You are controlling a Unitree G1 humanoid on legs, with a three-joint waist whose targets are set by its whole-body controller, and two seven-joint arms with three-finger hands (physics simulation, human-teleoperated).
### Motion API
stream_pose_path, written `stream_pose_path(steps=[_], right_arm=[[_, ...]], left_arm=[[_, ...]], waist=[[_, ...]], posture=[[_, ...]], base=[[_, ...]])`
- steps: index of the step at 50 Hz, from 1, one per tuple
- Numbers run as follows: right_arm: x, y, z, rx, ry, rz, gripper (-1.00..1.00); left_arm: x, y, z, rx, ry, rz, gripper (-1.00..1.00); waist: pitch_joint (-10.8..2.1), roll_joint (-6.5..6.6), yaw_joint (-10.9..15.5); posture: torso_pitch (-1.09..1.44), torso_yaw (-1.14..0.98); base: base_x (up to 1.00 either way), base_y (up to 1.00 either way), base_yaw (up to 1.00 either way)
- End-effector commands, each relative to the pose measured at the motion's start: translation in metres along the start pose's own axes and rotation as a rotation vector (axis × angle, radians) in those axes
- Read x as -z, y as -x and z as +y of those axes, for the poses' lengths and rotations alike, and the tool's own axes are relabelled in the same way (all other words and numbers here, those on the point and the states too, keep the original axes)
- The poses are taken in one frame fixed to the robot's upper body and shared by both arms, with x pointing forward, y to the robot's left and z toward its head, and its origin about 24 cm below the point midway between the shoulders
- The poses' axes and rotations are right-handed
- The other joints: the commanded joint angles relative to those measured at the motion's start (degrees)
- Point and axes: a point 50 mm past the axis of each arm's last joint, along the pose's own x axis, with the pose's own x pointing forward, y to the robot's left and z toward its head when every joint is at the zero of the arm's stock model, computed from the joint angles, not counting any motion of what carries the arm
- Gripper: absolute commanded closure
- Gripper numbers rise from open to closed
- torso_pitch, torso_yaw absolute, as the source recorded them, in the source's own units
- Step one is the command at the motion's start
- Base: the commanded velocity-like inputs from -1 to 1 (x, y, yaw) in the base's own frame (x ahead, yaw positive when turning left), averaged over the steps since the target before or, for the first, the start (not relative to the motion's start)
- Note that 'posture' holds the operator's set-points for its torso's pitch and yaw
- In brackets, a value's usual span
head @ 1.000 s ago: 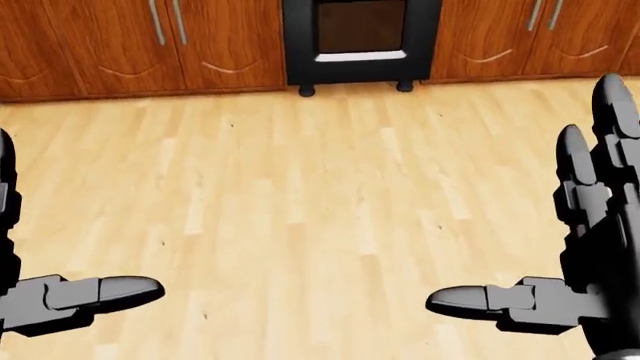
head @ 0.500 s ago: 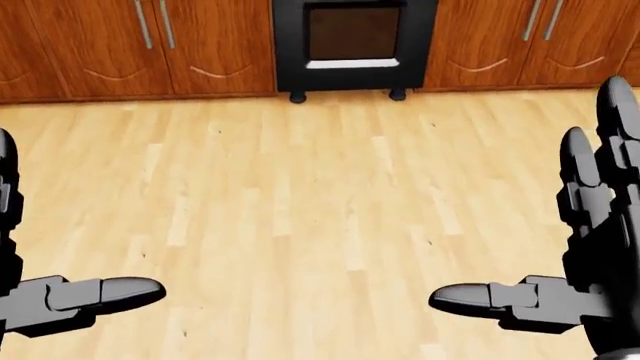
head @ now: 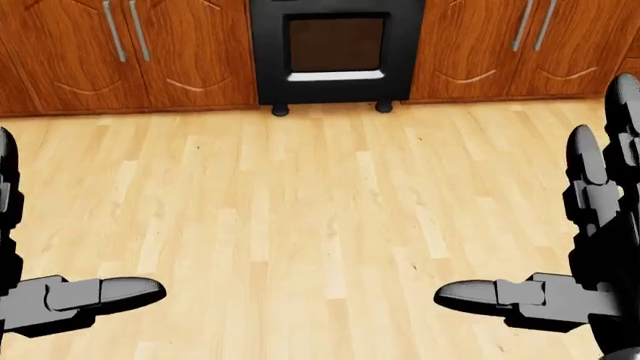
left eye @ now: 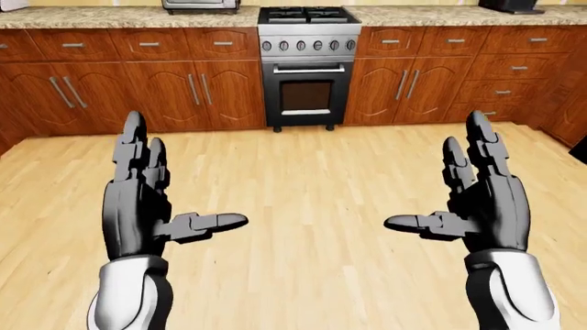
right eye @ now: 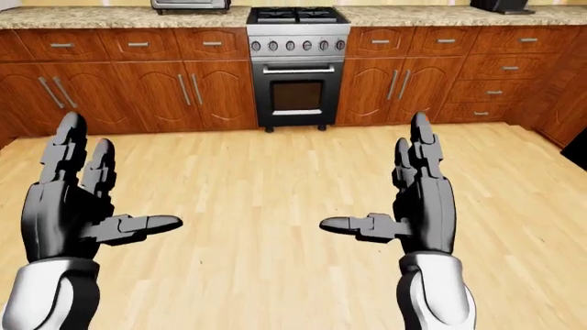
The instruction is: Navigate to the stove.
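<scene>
- The stove (left eye: pixel 307 65) is standing at the top centre of the left-eye view, set between runs of wooden cabinets (left eye: pixel 137 86) under a speckled countertop (left eye: pixel 110 16).
- Its burners, a row of control knobs (left eye: pixel 309 46) and a dark oven door (left eye: pixel 306 96) are facing the camera.
- The wooden floor (left eye: pixel 303 179) is spreading between the stove and the hands; the stove is lying well apart from both hands.
- The left hand (left eye: pixel 142 199) is rising at the lower left of the left-eye view, fingers spread apart and pointing up, thumb (left eye: pixel 206 223) pointing inward, holding nothing.
- The right hand (left eye: pixel 482 199) is mirroring it at the lower right, fingers likewise apart, touching nothing.
- In the head view, only the oven door and the stove's feet (head: pixel 280 111) are showing at the top edge.
</scene>
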Motion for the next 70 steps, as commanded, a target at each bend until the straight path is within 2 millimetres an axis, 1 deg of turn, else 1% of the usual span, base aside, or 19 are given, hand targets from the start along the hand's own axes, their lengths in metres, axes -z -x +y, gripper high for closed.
stream_pose_path(steps=[1,5,6,16,20,21,24,29,33,34,36,43,48,49,50,57,61,62,70], right_arm=[[-0.0100,0.0004,-0.0002,0.002,0.008,-0.064,-1.00],[-0.0096,0.0005,-0.0003,0.003,0.008,-0.064,-1.00],[-0.0090,0.0004,-0.0002,0.004,0.008,-0.063,-1.00],[-0.0053,-0.0008,-0.0020,0.036,0.018,-0.052,-1.00],[-0.0056,-0.0002,-0.0001,0.011,0.015,-0.055,-1.00],[-0.0055,-0.0002,-0.0002,0.010,0.015,-0.054,-1.00],[-0.0048,-0.0003,0.0003,0.008,0.016,-0.054,-1.00],[-0.0068,0.0001,-0.0001,0.007,0.017,-0.057,-1.00],[-0.0082,0.0008,0.0001,0.007,0.011,-0.057,-1.00],[-0.0080,0.0006,0.0001,0.007,0.011,-0.056,-1.00],[-0.0080,0.0002,-0.0002,0.007,0.011,-0.056,-1.00],[-0.0071,0.0004,0.0002,0.004,0.013,-0.052,-1.00],[-0.0061,0.0005,0.0005,0.003,0.017,-0.051,-1.00],[-0.0057,0.0004,0.0005,0.003,0.017,-0.051,-1.00],[-0.0053,0.0002,0.0005,0.003,0.017,-0.050,-1.00],[-0.0046,0.0012,-0.0002,0.006,0.019,-0.046,-1.00],[-0.0050,0.0016,-0.0004,0.006,0.021,-0.046,-1.00],[-0.0051,0.0017,-0.0001,0.004,0.021,-0.047,-1.00],[-0.0052,0.0002,0.0003,0.001,0.023,-0.047,-1.00]], left_arm=[[-0.0101,0.0005,-0.0024,0.014,0.008,-0.063,-1.00],[-0.0102,0.0004,-0.0020,0.012,0.009,-0.064,-1.00],[-0.0099,0.0002,-0.0018,0.012,0.009,-0.064,-1.00],[-0.0096,-0.0001,-0.0017,0.010,0.008,-0.064,-1.00],[-0.0103,0.0004,-0.0011,0.009,0.009,-0.064,-1.00],[-0.0098,-0.0001,-0.0012,0.008,0.009,-0.064,-1.00],[-0.0087,-0.0004,-0.0008,0.007,0.009,-0.063,-1.00],[-0.0090,-0.0007,-0.0013,0.010,0.009,-0.063,-1.00],[-0.0091,-0.0001,-0.0015,0.010,0.008,-0.062,-1.00],[-0.0094,-0.0001,-0.0015,0.011,0.009,-0.062,-1.00],[-0.0104,-0.0006,-0.0005,0.008,0.009,-0.064,-1.00],[-0.0098,-0.0006,-0.0006,0.007,0.011,-0.063,-1.00],[-0.0092,-0.0007,-0.0004,0.006,0.012,-0.063,-1.00],[-0.0090,-0.0006,-0.0004,0.007,0.011,-0.062,-1.00],[-0.0087,-0.0008,-0.0003,0.007,0.011,-0.062,-1.00],[-0.0089,0.0001,0.0002,0.005,0.013,-0.061,-1.00],[-0.0089,0.0006,-0.0002,0.006,0.012,-0.061,-1.00],[-0.0082,0.0004,-0.0004,0.007,0.011,-0.061,-1.00],[-0.0094,-0.0001,-0.0014,0.009,0.012,-0.061,-1.00]], waist=[[0.00,0.10,0.0],[-1.76,-6.50,-0.3],[-0.81,-3.80,-0.8],[0.30,-0.66,-2.0],[-1.03,3.58,-2.3],[-0.11,1.41,-1.5],[-0.27,2.49,-1.1],[0.00,0.14,-0.3],[-1.69,-6.51,-0.8],[-0.40,-3.50,-1.0],[-0.16,-4.58,-1.6],[0.57,-1.07,-2.2],[-2.29,4.26,-2.6],[-0.26,2.02,-1.6],[0.33,3.02,-1.9],[0.08,-0.03,-0.5],[-1.41,-5.50,-0.6],[-0.38,-3.15,-1.2],[0.55,-1.45,-2.3]], posture=[[0.00,0.00],[0.00,0.00],[0.00,0.00],[0.00,0.00],[0.00,0.00],[0.00,0.00],[0.00,0.00],[0.00,0.00],[0.00,0.00],[0.00,0.00],[0.00,0.00],[0.00,0.00],[0.00,0.00],[0.00,0.00],[0.00,0.00],[0.00,0.00],[0.00,0.00],[0.00,0.00],[0.00,0.00]], base=[[0.28,-0.29,0.00],[0.29,-0.29,0.00],[0.30,-0.29,0.00],[0.29,-0.24,0.00],[0.29,-0.20,0.00],[0.30,-0.17,0.00],[0.29,-0.16,0.00],[0.29,-0.15,0.00],[0.29,-0.12,0.00],[0.30,-0.09,0.00],[0.30,-0.09,0.00],[0.29,-0.09,0.00],[0.29,-0.02,0.00],[0.30,0.00,0.00],[0.29,0.00,0.00],[0.30,0.00,0.00],[0.29,0.00,0.00],[0.29,0.00,0.00],[0.29,0.00,0.00]])
